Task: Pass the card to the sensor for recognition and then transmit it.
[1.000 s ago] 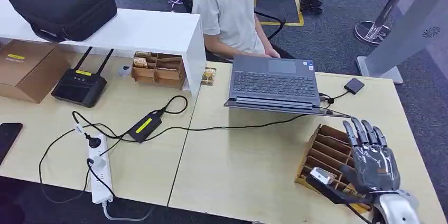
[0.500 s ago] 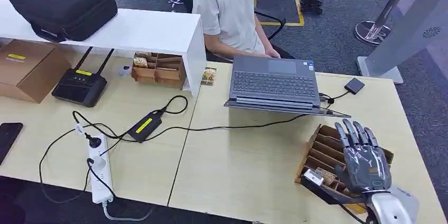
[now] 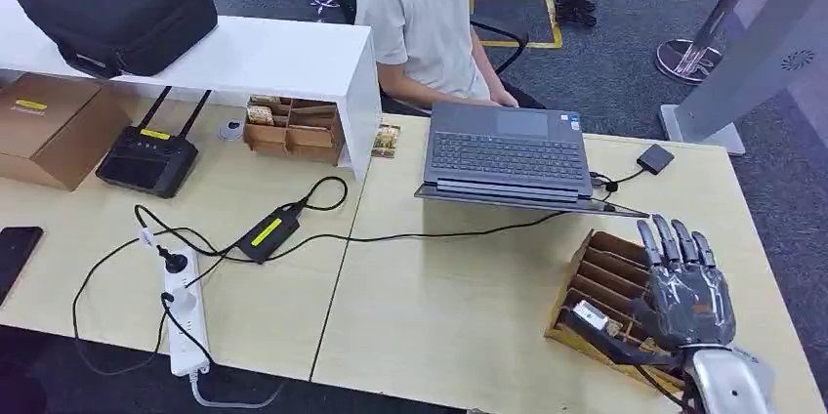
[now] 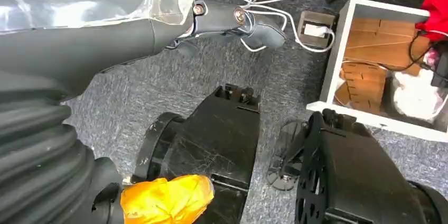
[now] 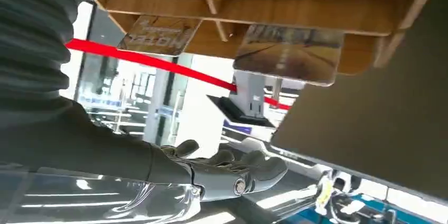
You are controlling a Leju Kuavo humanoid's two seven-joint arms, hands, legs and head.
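My right hand point(image 3: 685, 295) hovers over the near right part of a slotted wooden card holder point(image 3: 598, 270) on the table's right side. Its fingers are stretched out flat and its thumb reaches left over the holder, with nothing held. Seen from the right wrist, two cards point(image 5: 288, 55) point(image 5: 158, 36) stand in the holder's slots beyond the fingers point(image 5: 232, 177). A small dark square sensor point(image 3: 654, 158) lies behind the holder, wired to the laptop point(image 3: 508, 155). My left hand point(image 4: 222, 19) hangs over the floor with straight fingers and nothing in it.
A person in a grey shirt point(image 3: 418, 14) sits behind the laptop. Black cables point(image 3: 439, 233) cross the table's middle to a power strip point(image 3: 183, 311) and an adapter point(image 3: 266, 233). A white shelf point(image 3: 244, 58), a black case point(image 3: 117, 6) and cardboard boxes point(image 3: 54, 126) are at the left.
My right hand drew slightly back and left half a second ago, then moved forward and right again over the holder. Its fingers stay spread.
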